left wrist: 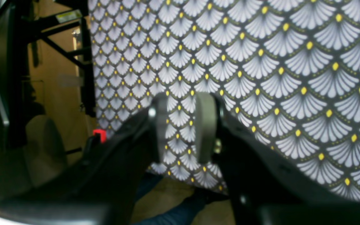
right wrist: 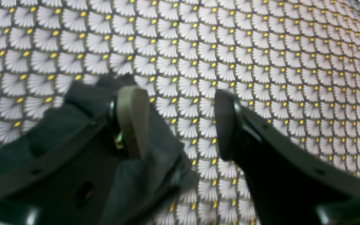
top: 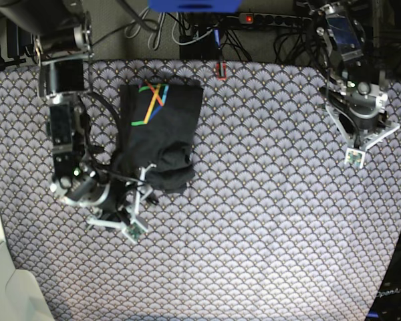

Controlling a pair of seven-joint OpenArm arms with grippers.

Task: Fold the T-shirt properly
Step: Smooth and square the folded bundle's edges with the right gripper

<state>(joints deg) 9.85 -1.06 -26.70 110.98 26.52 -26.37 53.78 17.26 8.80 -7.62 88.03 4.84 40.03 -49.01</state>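
The table [top: 267, 200] carries the T-shirt [top: 162, 134] at its far left in the base view: roughly folded, near edge bunched, tidying left. Right claw [right wrist: 180, 125] stands apart beside that edge, gripping nothing. Left claw [left wrist: 183, 128] hangs part-open, empty.

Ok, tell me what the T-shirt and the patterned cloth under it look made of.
T-shirt: looks like soft matte knit, probably cotton jersey; it slumps in limp folds and shows a fuzzy surface in the right wrist view. Patterned cloth: seems a smooth, flat woven print, lying taut without sheen.
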